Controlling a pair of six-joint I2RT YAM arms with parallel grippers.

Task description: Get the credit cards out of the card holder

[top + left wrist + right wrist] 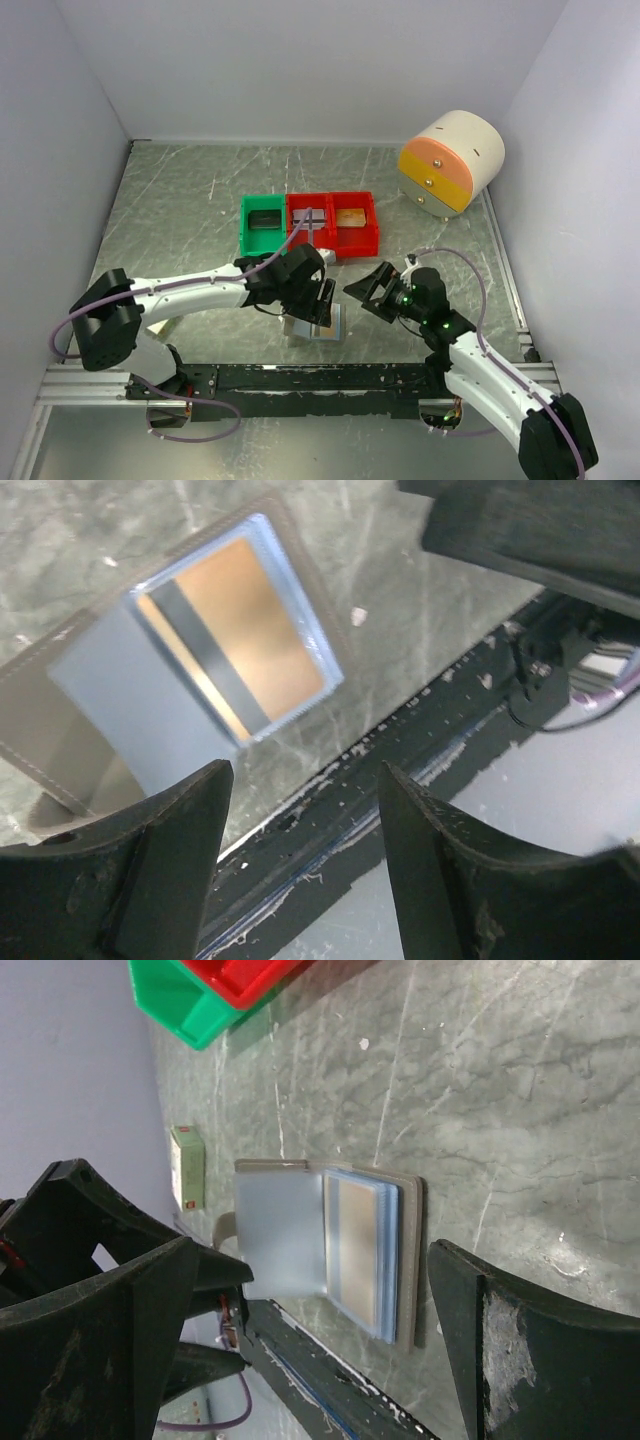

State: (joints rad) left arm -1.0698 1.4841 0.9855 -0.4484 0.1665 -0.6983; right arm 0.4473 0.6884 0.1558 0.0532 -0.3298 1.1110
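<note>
Flat grey folding card holder (120,690) is being hovered over, just below the wide-open left claw (300,780); right claw (312,1250) gaping too. Thin orange-tan card (255,620) probably wants sliding out edgewise while the holder's being pinned.

Lab test cell: white walls (300,60) around a marbled table (190,200).

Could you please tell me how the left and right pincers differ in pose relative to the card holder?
The left pincer hovers close over the holder; the right pincer sits apart, to its right. The left faces the near rail, while the right faces the holder squarely. Both are open and empty.
</note>
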